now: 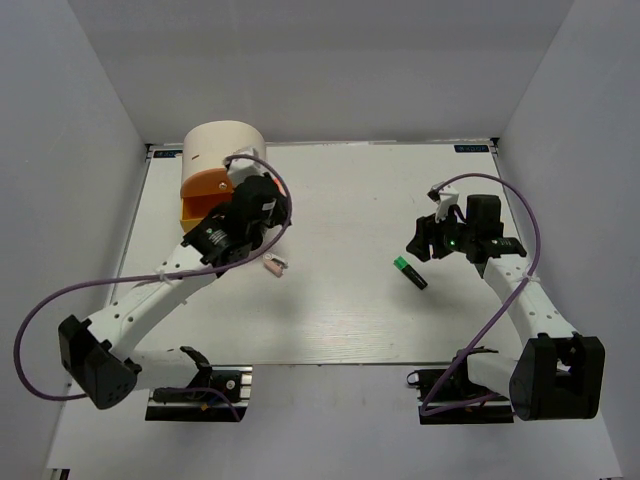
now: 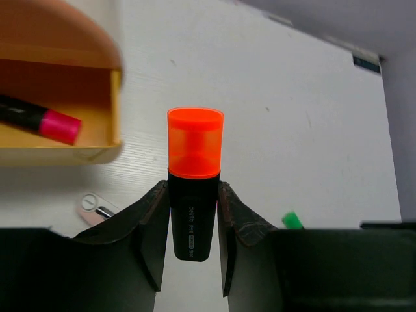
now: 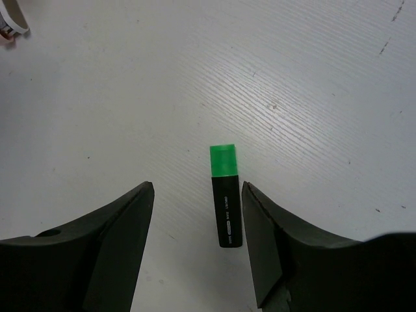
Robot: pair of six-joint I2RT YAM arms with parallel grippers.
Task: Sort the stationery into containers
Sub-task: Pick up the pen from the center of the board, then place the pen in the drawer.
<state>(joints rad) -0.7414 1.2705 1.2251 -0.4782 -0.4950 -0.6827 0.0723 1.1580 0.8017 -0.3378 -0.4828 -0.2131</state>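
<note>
grainy white tabletop [image 1: 340,320]; left fingers [image 2: 153,227] clamp the glossy orange-capped marker [image 2: 194,188]; right fingers [image 3: 123,227], apart, seemingly above a blocky green-capped marker [image 3: 225,201].

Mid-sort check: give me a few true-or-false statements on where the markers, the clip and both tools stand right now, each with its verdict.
1. The left tool is shut on the orange-capped marker. True.
2. The green-capped marker sits inside the organiser. False: it lies flat on the table, on the right arm's side.
3. The pink-capped marker lies in an open compartment of the organiser. True.
4. The right tool grips the green-capped marker. False: its fingers stand open on either side of the marker, touching nothing.
5. The clip lies on the table beside the left arm. True.
</note>
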